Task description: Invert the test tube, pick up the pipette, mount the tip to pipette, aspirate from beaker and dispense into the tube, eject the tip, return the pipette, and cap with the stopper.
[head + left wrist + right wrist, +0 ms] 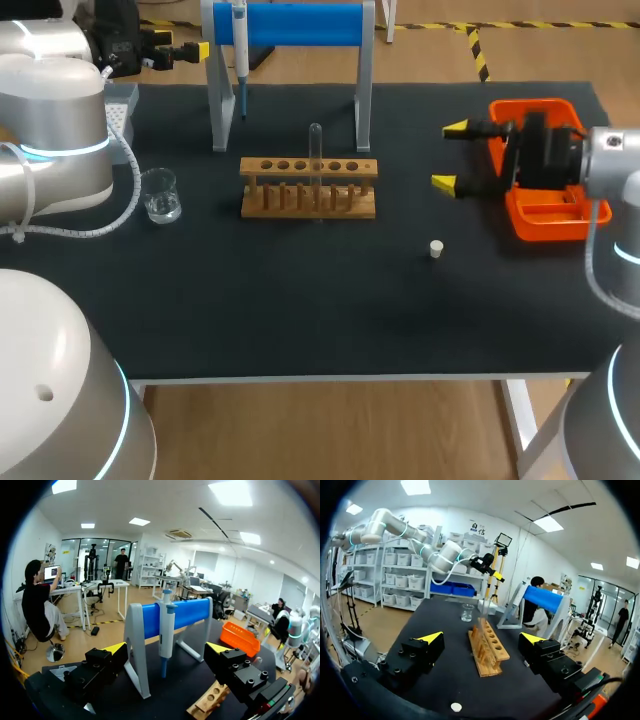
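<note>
Both spread apart — left tool (167, 649), right tool (450, 155).
Mid-table rack (308, 190) holds test tube (316, 150); stopper (436, 249) near-right, beaker (160, 195) left, pipette (240, 55) far.

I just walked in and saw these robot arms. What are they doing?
Nothing is being held right now. The left gripper is open, facing the pipette that hangs on the blue stand. The right gripper is open too, near the orange tray, pointing at the wooden rack where the test tube stands. The beaker and the little white stopper sit on the table untouched.
</note>
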Action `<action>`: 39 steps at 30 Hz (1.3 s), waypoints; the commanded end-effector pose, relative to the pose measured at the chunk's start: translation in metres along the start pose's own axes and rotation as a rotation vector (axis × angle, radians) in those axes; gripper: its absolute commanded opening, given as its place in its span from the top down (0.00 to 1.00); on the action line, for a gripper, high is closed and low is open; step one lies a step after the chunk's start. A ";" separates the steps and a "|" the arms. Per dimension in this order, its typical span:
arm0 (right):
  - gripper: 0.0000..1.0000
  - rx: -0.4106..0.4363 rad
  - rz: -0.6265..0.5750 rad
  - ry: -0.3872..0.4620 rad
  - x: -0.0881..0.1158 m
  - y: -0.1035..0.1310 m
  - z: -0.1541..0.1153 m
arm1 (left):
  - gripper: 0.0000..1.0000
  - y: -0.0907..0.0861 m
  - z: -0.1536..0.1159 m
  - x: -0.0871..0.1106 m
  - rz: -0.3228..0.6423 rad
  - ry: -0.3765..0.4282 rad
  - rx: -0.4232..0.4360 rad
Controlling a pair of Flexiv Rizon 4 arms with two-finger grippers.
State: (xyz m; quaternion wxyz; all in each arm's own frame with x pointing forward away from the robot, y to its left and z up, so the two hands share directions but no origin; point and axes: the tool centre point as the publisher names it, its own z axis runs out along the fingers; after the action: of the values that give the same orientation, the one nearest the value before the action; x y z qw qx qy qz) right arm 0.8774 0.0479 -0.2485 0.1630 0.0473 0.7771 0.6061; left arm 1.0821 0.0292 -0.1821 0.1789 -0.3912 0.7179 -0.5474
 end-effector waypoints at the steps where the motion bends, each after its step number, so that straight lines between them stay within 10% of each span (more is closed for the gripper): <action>1: 0.00 -0.005 -0.010 -0.021 0.006 -0.002 0.001 | 0.00 0.000 0.000 0.000 0.000 0.001 0.000; 13: 0.00 -0.005 -0.010 -0.021 0.006 -0.002 0.001 | 0.00 0.000 0.000 0.000 0.000 0.001 0.000; 39: 0.00 -0.005 -0.010 -0.021 0.006 -0.002 0.001 | 0.00 0.087 -0.090 0.189 0.270 0.133 0.022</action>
State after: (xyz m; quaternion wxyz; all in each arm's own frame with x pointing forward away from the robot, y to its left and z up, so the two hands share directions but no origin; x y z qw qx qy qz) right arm 0.8728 0.0494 -0.2508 0.1734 0.0491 0.7737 0.6074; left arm 0.8965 -0.0460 -0.1989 0.1950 -0.2486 0.7767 -0.5448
